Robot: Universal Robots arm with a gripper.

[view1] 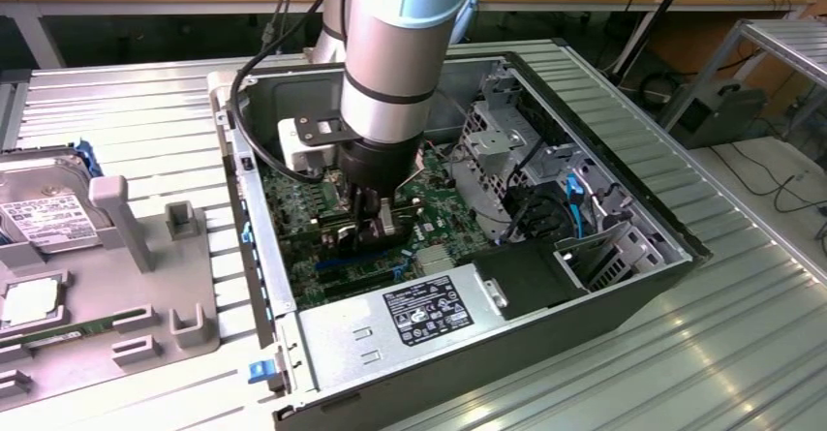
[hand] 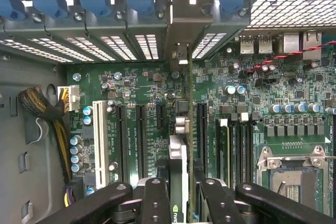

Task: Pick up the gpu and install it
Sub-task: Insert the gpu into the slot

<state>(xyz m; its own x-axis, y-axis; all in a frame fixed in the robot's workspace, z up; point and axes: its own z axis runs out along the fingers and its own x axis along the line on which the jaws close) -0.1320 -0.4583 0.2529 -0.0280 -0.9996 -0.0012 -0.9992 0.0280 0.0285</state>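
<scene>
Inside the open computer case (view1: 646, 208), the arm reaches down over the green motherboard (view1: 433, 199). My gripper (view1: 378, 220) is shut on the gpu (view1: 386, 222), which stands upright between the fingers. In the wrist view the gpu (hand: 178, 156) shows edge-on, running from my gripper (hand: 178, 205) to its silver bracket (hand: 181, 17) at the case's rear slot openings. It stands in line between the black expansion slots (hand: 142, 135). Black fingers (hand: 155, 203) flank it on both sides. Whether the card sits in a slot I cannot tell.
A power supply (view1: 427, 310) and a drive cage (view1: 505, 140) crowd the case. On the exterior view's left, a grey tray (view1: 155, 286) holds a hard drive (view1: 45, 213) and a memory stick (view1: 58, 332). A braided cable bundle (hand: 44, 108) and the CPU socket (hand: 294, 169) flank the slots.
</scene>
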